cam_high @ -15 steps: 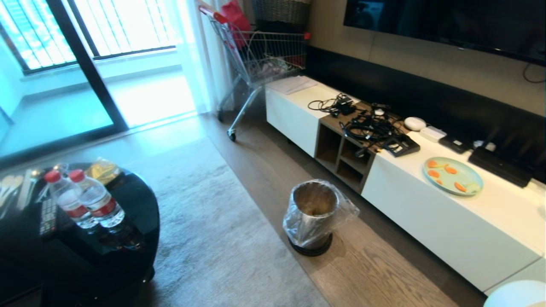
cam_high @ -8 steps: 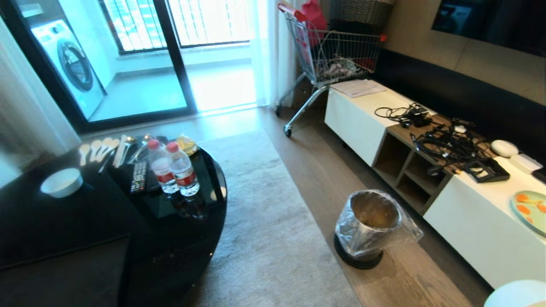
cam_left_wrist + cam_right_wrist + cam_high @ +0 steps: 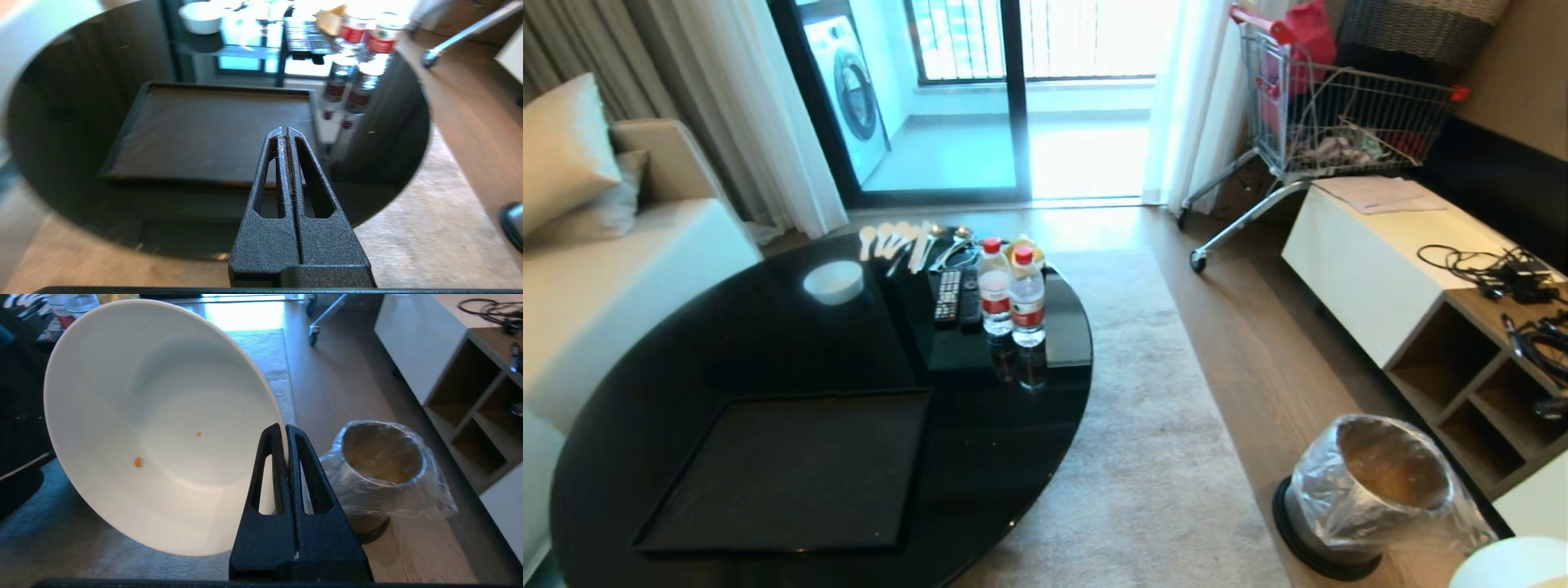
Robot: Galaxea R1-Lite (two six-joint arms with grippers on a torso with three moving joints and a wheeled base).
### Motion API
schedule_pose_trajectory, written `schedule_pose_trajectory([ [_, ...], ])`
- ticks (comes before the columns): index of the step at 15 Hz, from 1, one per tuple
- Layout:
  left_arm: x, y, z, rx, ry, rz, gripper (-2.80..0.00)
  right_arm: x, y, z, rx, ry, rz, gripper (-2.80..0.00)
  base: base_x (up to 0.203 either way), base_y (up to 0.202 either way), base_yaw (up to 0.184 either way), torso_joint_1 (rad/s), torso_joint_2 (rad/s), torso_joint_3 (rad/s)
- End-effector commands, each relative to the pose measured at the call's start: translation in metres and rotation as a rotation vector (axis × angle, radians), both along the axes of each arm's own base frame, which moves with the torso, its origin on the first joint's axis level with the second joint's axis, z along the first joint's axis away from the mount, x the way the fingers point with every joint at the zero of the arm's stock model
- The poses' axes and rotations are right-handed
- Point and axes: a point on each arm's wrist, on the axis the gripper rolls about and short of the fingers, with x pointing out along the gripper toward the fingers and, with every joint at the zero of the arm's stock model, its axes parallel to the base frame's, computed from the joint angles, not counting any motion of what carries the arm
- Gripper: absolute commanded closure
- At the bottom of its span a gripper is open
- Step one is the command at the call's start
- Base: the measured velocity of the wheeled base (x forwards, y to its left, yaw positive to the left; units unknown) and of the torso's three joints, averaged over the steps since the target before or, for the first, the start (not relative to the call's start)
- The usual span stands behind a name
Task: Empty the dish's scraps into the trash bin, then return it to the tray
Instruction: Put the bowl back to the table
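- right gripper [image 3: 287, 426] is clamped on the rim of the dish [image 3: 163, 428], fingers pinched tight with the thin wall between them.
- the dish hangs tilted on its side off that gripper, its open face turned back toward the wrist camera; in the head view only a white edge [image 3: 1515, 563] of it peeks in at the lower right corner.
- inside it is nearly clean: just two tiny orange bits of scraps [image 3: 138, 462] stuck to the glossy wall, so the dumping looks done, i'd say.
- the bin [image 3: 382, 465] sits on the floor just beyond and to one side of the gripper, bag folded over its rim; the head view shows it [image 3: 1372, 490] close to the dish's edge.
- now the key relation: the tray [image 3: 792, 469] lies on the black round table [image 3: 1013, 425], well off to the left of the right gripper, across the rug.
- the tray is bare, its long side running across in front of the robot, near edge of the table.
- left gripper [image 3: 286, 130] is closed on nothing, fingers together, held level short of the table with the tray [image 3: 196, 130] out ahead of it, so it is the nearer one, but the dish is in the right.
- my read: the next move is a carry leftward, levelling the dish and setting it down flat inside the rim.
- watch the two bottles [image 3: 1011, 286] beyond the tray.
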Motion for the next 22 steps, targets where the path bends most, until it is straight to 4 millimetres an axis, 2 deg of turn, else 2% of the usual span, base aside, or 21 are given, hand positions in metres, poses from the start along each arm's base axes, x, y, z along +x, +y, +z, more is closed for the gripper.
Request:
schedule_pose_trajectory([
  [1,0.0,0.0,0.0001,0.0,-0.001,0.001,0.0,0.0001,0.0,0.0001,0.0,0.0,0.0,0.0,0.002,-0.008,0.17,0.007,0.0,0.007],
  [14,0.0,0.0,0.0001,0.0,-0.001,0.001,0.0,0.0001,0.0,0.0001,0.0,0.0,0.0,0.0,0.001,-0.01,0.164,0.001,0.0,0.002],
  [22,0.0,0.0,0.0001,0.0,-0.001,0.001,0.0,0.0001,0.0,0.0001,0.0,0.0,0.0,0.0,0.0,-0.001,0.009,0.001,0.0,0.001],
])
